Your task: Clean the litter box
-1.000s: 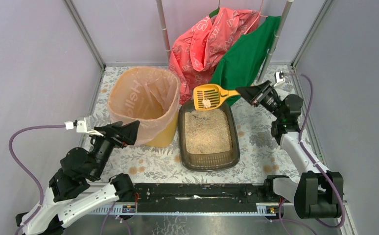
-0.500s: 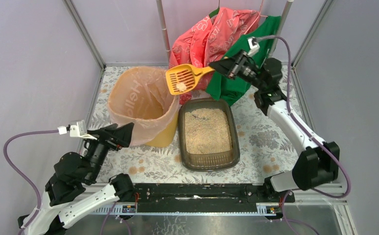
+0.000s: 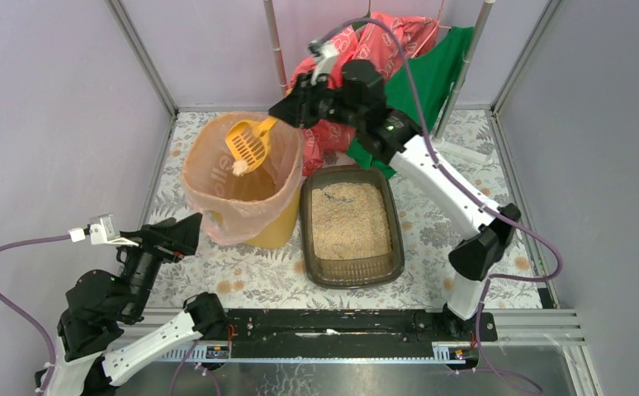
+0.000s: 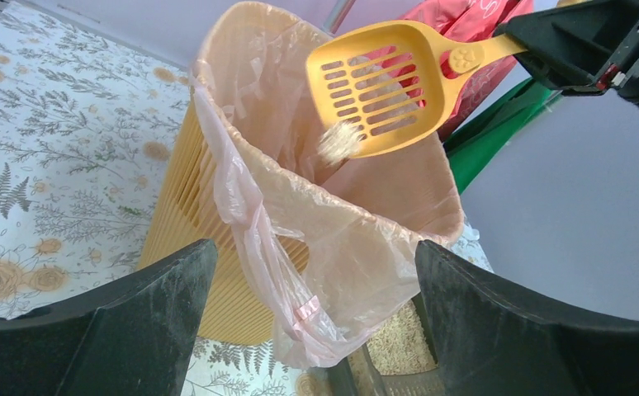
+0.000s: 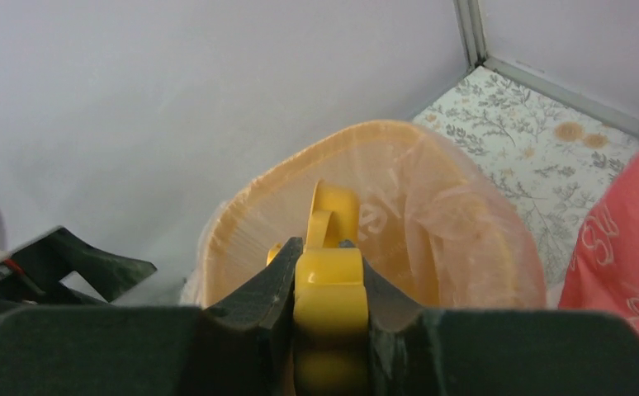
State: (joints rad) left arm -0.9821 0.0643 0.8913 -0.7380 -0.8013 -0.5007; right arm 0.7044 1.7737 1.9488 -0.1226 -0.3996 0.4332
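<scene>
As end effector [image 3: 282, 113] hovers, tray's [image 3: 354, 271] apart.

bin [image 3: 276, 233] mouth: scoop [image 3: 247, 146] tilted over it; right arm [image 3: 432, 173] reaching in from far-right | bin–litter box [image 3: 353, 276] gap: narrow | desk [image 3: 440, 239] right of litter box: open

Pale clump [image 4: 338, 142] under scoop [image 4: 380, 89] blurred, litter box [image 4: 366, 384] cut off by bottom edge

There is one litter box [image 3: 353, 277] on the table [image 3: 436, 239] and one yellow bin [image 3: 276, 234] with one peach liner [image 3: 214, 169]. There is one yellow scoop [image 3: 247, 145] and one pale clump [image 3: 239, 167]. Two cloths hang behind: one red cloth [image 3: 400, 37] and one green cloth [image 3: 433, 76]. Two hands show: the left hand [image 3: 191, 229] and the right hand [image 3: 283, 112].
</scene>
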